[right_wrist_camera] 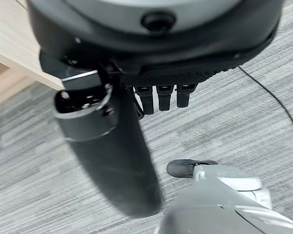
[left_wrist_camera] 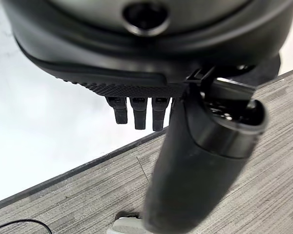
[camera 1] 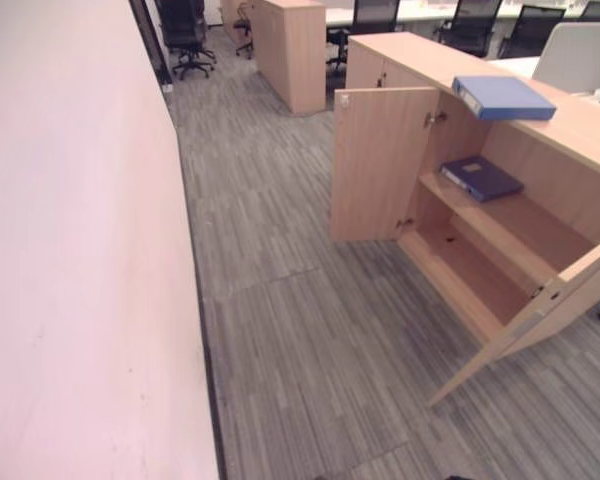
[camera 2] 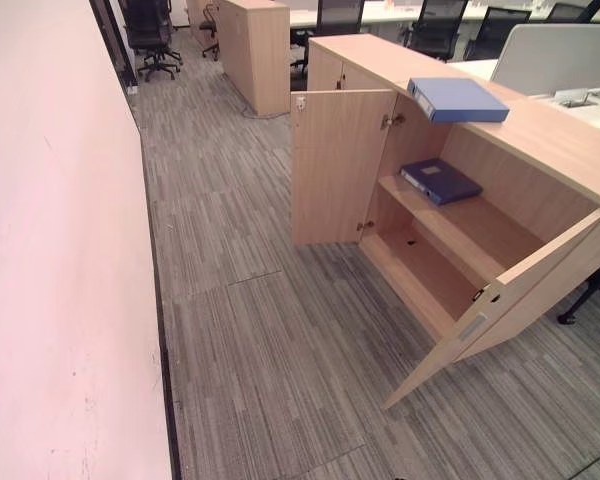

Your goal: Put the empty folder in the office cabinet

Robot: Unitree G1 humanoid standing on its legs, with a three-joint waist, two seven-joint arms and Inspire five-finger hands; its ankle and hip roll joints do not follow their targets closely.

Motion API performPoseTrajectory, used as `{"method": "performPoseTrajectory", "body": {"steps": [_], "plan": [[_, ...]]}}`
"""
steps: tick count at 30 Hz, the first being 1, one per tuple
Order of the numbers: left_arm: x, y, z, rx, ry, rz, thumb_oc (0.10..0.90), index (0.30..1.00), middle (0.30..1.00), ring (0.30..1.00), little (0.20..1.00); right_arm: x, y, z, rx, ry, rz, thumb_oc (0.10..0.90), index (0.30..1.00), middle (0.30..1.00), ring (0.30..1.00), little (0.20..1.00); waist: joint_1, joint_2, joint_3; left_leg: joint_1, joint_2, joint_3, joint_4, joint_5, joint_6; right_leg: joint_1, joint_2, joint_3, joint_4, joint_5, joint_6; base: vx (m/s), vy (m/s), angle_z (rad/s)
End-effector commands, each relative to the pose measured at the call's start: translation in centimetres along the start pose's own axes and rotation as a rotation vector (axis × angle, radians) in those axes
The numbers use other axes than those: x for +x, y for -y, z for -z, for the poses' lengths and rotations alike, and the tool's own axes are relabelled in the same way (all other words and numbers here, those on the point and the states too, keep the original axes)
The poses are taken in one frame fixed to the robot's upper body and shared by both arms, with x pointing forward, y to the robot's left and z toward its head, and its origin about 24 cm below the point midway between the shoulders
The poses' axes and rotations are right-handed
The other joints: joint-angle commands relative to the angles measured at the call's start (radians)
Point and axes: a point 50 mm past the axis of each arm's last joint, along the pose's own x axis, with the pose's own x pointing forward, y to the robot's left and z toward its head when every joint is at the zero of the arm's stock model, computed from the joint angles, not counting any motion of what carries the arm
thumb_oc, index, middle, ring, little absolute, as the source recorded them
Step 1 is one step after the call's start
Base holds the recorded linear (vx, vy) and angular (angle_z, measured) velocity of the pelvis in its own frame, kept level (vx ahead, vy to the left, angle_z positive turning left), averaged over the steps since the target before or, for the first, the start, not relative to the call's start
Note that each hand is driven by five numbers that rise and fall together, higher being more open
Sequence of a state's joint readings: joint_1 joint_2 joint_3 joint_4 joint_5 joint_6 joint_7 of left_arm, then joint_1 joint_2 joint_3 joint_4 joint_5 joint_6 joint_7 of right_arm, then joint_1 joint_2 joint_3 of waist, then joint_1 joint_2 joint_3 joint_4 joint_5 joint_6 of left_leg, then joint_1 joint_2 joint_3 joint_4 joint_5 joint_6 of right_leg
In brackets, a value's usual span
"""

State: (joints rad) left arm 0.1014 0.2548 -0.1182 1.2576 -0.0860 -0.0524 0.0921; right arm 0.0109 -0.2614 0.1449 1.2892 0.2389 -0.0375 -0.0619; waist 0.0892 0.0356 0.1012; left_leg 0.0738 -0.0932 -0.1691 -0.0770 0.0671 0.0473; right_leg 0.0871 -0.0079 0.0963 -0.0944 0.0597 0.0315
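A wooden office cabinet (camera 1: 580, 135) stands at the right with both doors swung open. A light blue folder (camera 1: 502, 97) lies flat on its top. A darker blue folder (camera 1: 481, 178) lies on the upper shelf inside. The left door (camera 1: 380, 165) juts toward the aisle and the right door (camera 1: 545, 305) angles out near me. My left hand (left_wrist_camera: 136, 113) hangs beside a white wall above the carpet, fingers straight, holding nothing. My right hand (right_wrist_camera: 158, 97) hangs over the carpet by the cabinet's edge, fingers straight too, with nothing in it.
A pale wall (camera 1: 70, 250) runs along the whole left side. Grey carpet (camera 1: 280, 330) forms an aisle between wall and cabinet. A second wooden cabinet (camera 1: 290, 50) and black office chairs (camera 1: 185, 35) stand at the far end, with desks behind the cabinet.
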Motion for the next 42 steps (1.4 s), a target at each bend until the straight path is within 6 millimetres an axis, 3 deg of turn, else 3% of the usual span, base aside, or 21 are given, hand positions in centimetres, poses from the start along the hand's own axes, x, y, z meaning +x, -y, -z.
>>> {"method": "performPoseTrajectory", "body": {"steps": [1,27,42], "plan": [[0.4,-1.0,-3.9,-0.067,0.129,-0.012,0.800,0.900,0.900,0.900,0.900,0.2,1.1,-3.5,-0.005,0.128,0.017,0.800,0.900,0.900,0.900,0.900,0.015,-0.033,0.005,0.009,0.080,-0.201,0.000,-0.089,-0.080,0.080,-0.046,0.044,0.008,-0.141,0.052,0.00,0.000,0.00],[0.5,-1.0,-3.8,-0.061,0.116,-0.012,0.800,0.900,0.900,0.900,0.900,0.2,1.8,-2.6,-0.014,0.084,0.035,0.800,0.900,0.900,0.900,0.900,0.014,-0.028,0.002,0.002,0.078,-0.229,-0.003,-0.075,-0.088,0.081,-0.040,0.025,0.008,-0.147,0.045,0.00,-0.005,0.02],[0.6,-1.1,-4.4,-0.065,0.124,-0.015,0.800,0.900,0.900,0.900,0.900,0.1,2.4,-2.0,0.021,0.064,0.059,0.800,0.900,0.900,0.900,0.900,-0.005,-0.021,0.037,-0.026,0.093,-0.275,0.025,-0.069,-0.121,0.065,-0.003,0.016,0.032,-0.166,0.018,-0.01,-0.067,0.06]]}}
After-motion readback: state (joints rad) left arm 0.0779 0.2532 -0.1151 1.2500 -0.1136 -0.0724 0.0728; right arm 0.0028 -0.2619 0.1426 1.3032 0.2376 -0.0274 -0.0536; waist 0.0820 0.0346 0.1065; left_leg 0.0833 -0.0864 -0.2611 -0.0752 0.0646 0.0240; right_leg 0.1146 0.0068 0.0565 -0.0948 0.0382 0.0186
